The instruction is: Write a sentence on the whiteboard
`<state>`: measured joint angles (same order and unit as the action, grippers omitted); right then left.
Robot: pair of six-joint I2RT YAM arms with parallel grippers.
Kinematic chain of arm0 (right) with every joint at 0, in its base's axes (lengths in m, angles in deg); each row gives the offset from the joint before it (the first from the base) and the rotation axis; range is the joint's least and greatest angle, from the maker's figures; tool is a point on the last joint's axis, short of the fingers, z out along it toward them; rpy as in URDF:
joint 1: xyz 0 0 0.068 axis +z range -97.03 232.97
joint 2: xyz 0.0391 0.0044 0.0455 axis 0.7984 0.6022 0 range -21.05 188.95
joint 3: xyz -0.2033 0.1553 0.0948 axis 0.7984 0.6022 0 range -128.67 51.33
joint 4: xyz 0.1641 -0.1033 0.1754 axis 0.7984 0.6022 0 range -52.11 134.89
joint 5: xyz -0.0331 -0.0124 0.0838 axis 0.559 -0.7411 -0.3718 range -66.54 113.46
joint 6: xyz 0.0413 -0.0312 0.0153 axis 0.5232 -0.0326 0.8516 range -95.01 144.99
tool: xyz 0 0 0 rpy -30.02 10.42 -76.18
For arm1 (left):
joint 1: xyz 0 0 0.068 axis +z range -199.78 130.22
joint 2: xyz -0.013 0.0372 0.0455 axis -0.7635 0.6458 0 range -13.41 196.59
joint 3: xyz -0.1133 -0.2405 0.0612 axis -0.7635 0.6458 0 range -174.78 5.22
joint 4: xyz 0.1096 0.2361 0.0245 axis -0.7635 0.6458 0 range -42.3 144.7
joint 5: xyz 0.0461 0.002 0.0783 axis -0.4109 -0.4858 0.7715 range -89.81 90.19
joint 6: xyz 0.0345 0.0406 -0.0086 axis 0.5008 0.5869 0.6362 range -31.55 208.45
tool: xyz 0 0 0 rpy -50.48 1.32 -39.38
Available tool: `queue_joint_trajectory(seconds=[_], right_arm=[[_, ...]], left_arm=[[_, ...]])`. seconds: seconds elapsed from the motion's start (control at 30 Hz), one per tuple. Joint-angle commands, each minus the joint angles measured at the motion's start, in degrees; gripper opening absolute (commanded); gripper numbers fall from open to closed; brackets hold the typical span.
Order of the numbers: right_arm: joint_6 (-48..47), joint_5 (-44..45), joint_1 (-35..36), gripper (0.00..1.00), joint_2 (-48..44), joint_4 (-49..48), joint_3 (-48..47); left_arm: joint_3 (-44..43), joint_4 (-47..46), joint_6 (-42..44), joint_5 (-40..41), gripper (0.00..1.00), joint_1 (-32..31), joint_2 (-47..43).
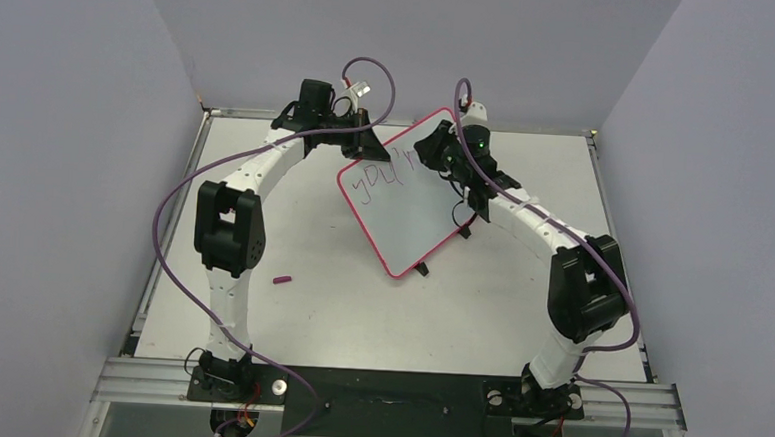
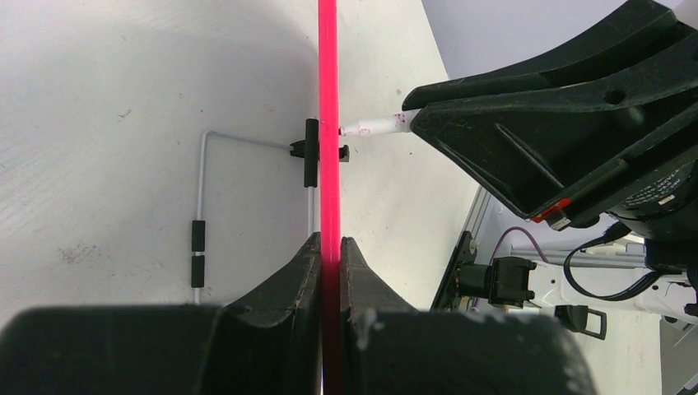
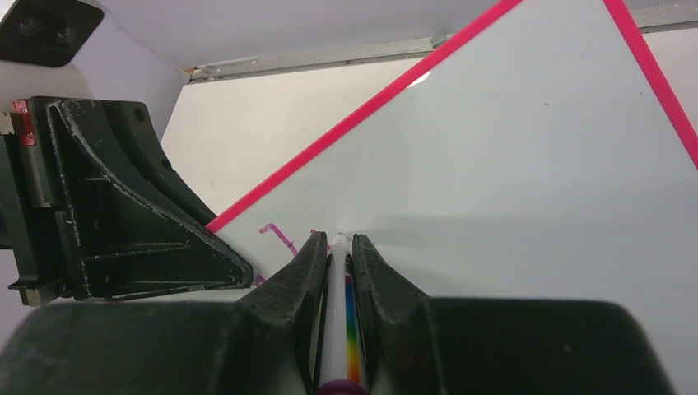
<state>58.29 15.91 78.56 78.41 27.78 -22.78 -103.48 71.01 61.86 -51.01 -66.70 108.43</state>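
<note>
Centrally, one whiteboard point(image 1: 404, 214) stands tilted on the table point(image 1: 519, 306), bearing one short line of the sentence point(image 1: 382, 171). Both arms arch inward: the left gripper point(image 2: 329, 247) pinches its red rim, and the right gripper point(image 3: 338, 251) clamps one marker point(image 3: 340, 329), tip touching the board. One small magenta piece point(image 1: 282, 280) lies well apart.

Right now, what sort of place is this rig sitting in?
Probably a lab robot test cell: plain grey walls box in a white table, an aluminium rail runs along its near edge, and the left arm and right arm are bolted there.
</note>
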Motion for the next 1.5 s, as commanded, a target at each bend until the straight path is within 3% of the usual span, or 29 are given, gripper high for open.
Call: queue_joint_trajectory(seconds=[0.0, 0.47, 0.73, 1.47], right_arm=[[-0.06, -0.06, 0.11, 0.0, 1.15, -0.34, -3.48], [0.76, 1.59, -0.61, 0.0, 2.8, 3.15, -8.57], [1.24, 2.89, -0.67, 0.0, -1.2, 3.52, -9.08], [0.97, 3.11, -2.91, 0.0, -8.1, 1.2, 2.51]], left_arm=[[-2.32, -4.69, -1.53, -6.9, 0.0, -0.57, -5.21], [-2.33, -4.67, -1.51, -6.56, 0.0, -0.61, -5.0], [-2.36, -4.63, -1.65, -6.51, 0.0, -0.5, -5.12], [-2.39, -4.49, -1.69, -6.1, 0.0, -0.47, -5.38]])
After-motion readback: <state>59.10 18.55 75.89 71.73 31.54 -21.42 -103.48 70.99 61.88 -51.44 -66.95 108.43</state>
